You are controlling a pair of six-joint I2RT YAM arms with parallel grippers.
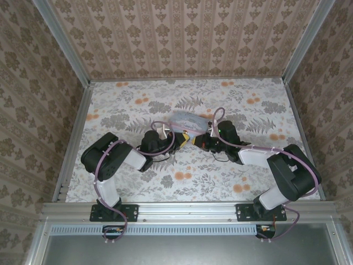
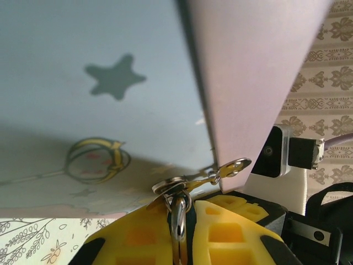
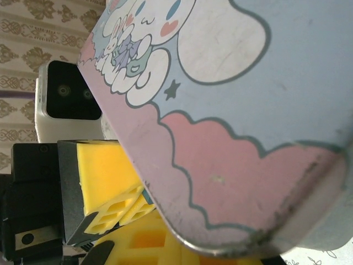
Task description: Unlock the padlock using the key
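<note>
The tiny dark bluish padlock (image 2: 179, 218) is pinched upright between the yellow fingers of my left gripper (image 2: 185, 212), its metal shackle hooked into the clasp of the light blue cartoon tin (image 2: 110, 110). A small metal part of the tin's latch sticks out just right of the clasp, free of any fingers. From above, my left gripper (image 1: 185, 137) and right gripper (image 1: 202, 142) meet under the tin (image 1: 185, 118). My right gripper (image 3: 165, 243) is shut below the tin's pink corner (image 3: 231, 182), which hides its tips. The left gripper's fingers (image 3: 113, 207) face it.
The floral table (image 1: 182, 182) is walled on three sides by patterned panels, with metal rails along its left edge (image 1: 74, 138) and right edge. The left arm's wrist camera (image 3: 69, 99) sits close beside the tin.
</note>
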